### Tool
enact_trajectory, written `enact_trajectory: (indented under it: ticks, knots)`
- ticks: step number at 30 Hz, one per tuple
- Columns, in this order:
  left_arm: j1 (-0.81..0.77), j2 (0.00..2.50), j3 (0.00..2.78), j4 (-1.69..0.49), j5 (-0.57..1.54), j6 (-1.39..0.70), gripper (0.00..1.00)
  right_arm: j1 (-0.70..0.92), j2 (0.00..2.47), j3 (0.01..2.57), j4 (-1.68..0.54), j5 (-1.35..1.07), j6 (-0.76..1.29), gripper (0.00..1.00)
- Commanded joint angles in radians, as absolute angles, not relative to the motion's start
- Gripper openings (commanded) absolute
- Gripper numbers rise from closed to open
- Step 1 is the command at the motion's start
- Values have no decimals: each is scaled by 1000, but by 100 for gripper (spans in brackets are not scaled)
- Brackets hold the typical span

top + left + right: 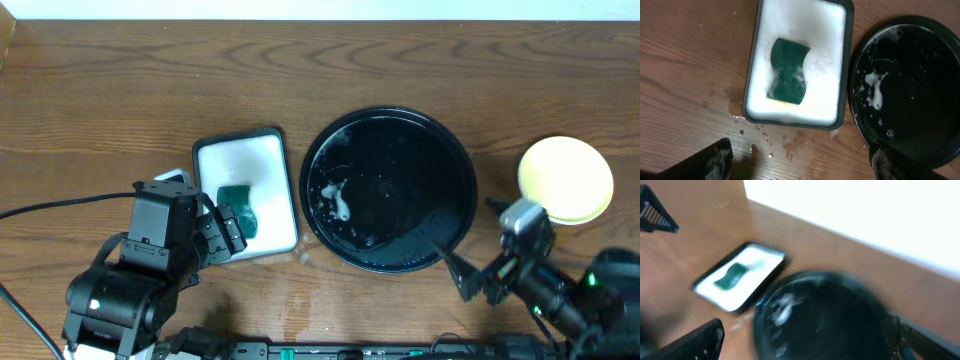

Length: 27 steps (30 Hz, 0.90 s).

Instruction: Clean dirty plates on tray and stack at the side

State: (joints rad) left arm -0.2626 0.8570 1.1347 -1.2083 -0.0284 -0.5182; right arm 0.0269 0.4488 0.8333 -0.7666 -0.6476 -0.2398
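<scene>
While its fingers stand wide apart holding nothing, the left gripper [225, 232] hangs over the near-left edge of the white tray [272, 165], green sponge [238, 208] inside; right gripper [458, 272], also spread and empty, sits at the near-right rim of the black tray [420, 165], foam [338, 200] on it; yellow plate [565, 180] lies right of that rim, apart, bare table [497, 165] between

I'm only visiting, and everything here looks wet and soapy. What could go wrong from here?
The right gripper hangs open near the rim of the sudsy black tray; a careless swing might knock it. Foam clings to the left gripper fingers, so whatever it grasps next could slip. Water drops lie on the wooden table beside the white tray; they might spread.
</scene>
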Motion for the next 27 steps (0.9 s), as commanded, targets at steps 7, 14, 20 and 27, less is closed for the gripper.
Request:
enact_trajectory:
  ticks: [7,14,20,27]
  knots:
    - [-258,856,1150,-1211,-30,-505,88,46,-1,473,-672,-422,-322,99]
    - [-258,856,1150,-1211,-30,-505,88,45,5,329,-506,-339,-233,99]
    - [-258,856,1150,-1211,-30,-505,88,45,5,181,-253,-313,-207,99]
    - [-258,856,1150,-1211,-30,-505,88,45,5,2,44,-286,-36,99]
